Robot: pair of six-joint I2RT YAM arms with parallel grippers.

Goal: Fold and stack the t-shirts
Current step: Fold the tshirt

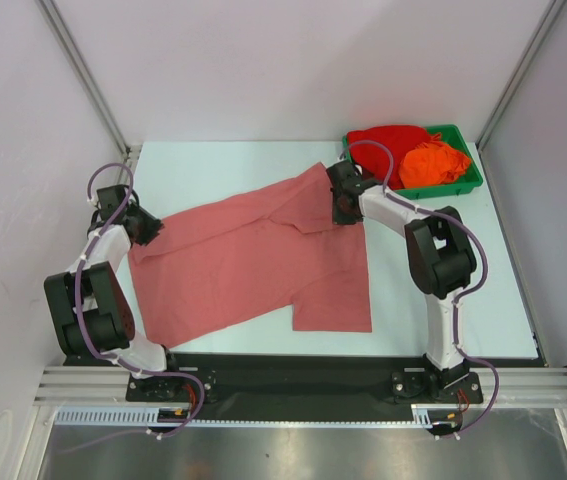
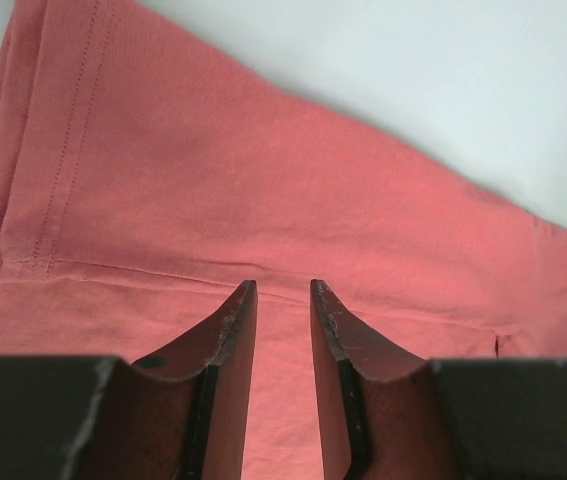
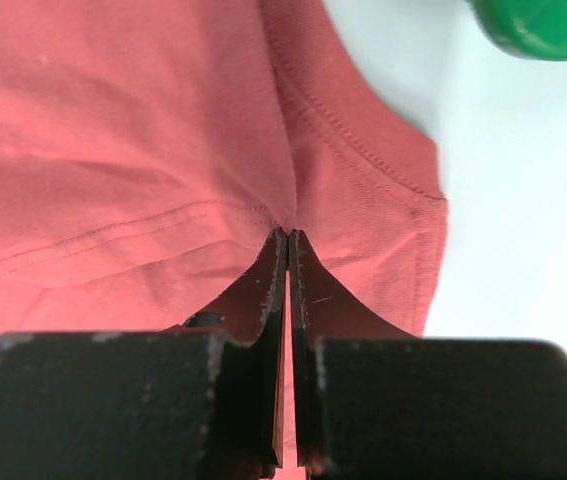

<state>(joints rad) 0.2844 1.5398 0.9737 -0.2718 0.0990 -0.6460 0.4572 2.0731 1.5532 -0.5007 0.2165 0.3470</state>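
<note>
The large salmon t-shirt [image 1: 253, 260] lies spread across the table, partly folded, with one sleeve reaching toward the back right. My left gripper [image 1: 149, 228] is at the shirt's left edge. In the left wrist view the gripper [image 2: 283, 285] is open, and its fingers hover over the salmon cloth [image 2: 263, 170] near a hem seam. My right gripper [image 1: 343, 205] is at the shirt's far right sleeve. In the right wrist view it [image 3: 288, 232] is shut, pinching a fold of the salmon cloth [image 3: 113, 130]. The bright red t-shirt [image 1: 391, 140] and the orange t-shirt [image 1: 433, 165] lie bunched in the tray.
The green plastic tray [image 1: 463, 187] stands at the back right corner, just behind my right gripper; its rim shows in the right wrist view [image 3: 543, 25]. Grey walls and metal posts close in the table on the left, right and back.
</note>
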